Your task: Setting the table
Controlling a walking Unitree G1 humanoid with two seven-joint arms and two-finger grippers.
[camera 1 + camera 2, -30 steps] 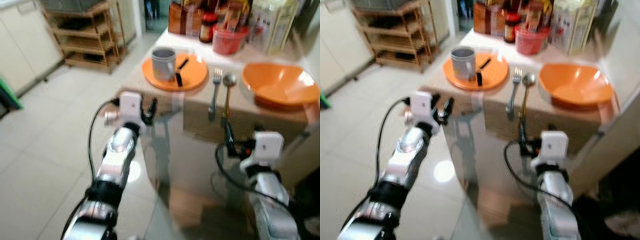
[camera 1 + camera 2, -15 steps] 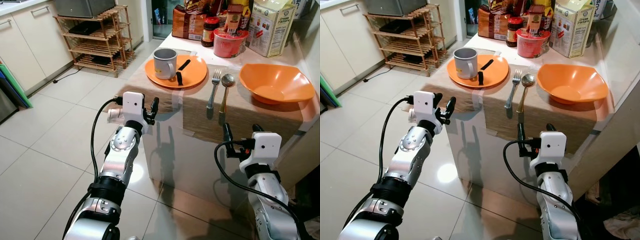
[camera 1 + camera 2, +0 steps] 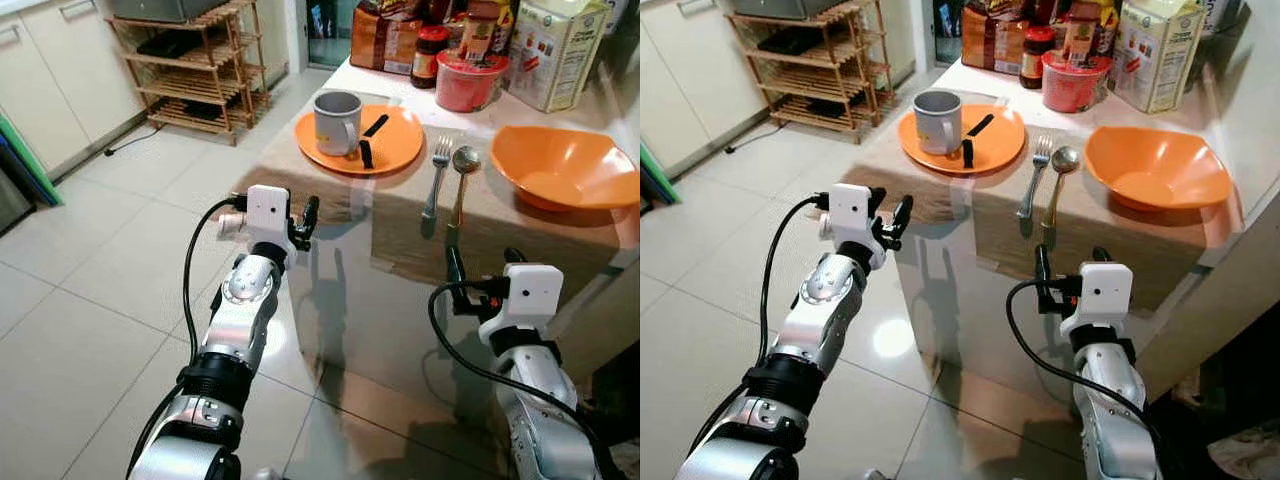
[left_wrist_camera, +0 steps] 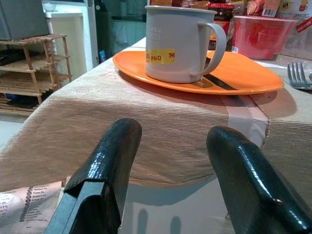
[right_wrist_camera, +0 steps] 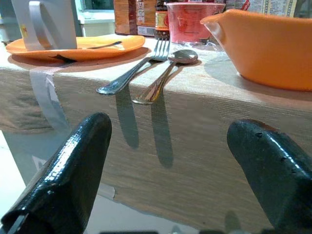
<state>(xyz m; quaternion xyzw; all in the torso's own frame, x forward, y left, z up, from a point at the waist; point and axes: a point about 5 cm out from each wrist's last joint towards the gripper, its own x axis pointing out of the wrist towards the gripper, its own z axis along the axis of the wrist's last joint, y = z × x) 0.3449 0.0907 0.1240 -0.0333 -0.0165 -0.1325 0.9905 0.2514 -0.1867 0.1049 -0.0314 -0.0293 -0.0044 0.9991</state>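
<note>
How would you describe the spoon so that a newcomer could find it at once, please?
Start at the cloth-covered table and find the orange bowl on the robot's right. Just left of it lie two pieces of cutlery side by side; the spoon is nearer the bowl, round-headed, unlike the pronged fork.

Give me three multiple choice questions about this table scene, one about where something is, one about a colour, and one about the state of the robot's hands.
1. Where does the metal mug stand?
A. in the bowl
B. on the orange plate
C. on the floor

2. What colour is the bowl?
A. orange
B. white
C. blue

3. How are the left hand and right hand?
A. both shut on cutlery
B. both open and holding nothing
C. left shut on the mug

Answers:
1. B, the mug sits on the orange plate.
2. A, the bowl beside the fork and spoon is orange.
3. B, both wrist views show the fingers spread apart short of the table edge.
</note>
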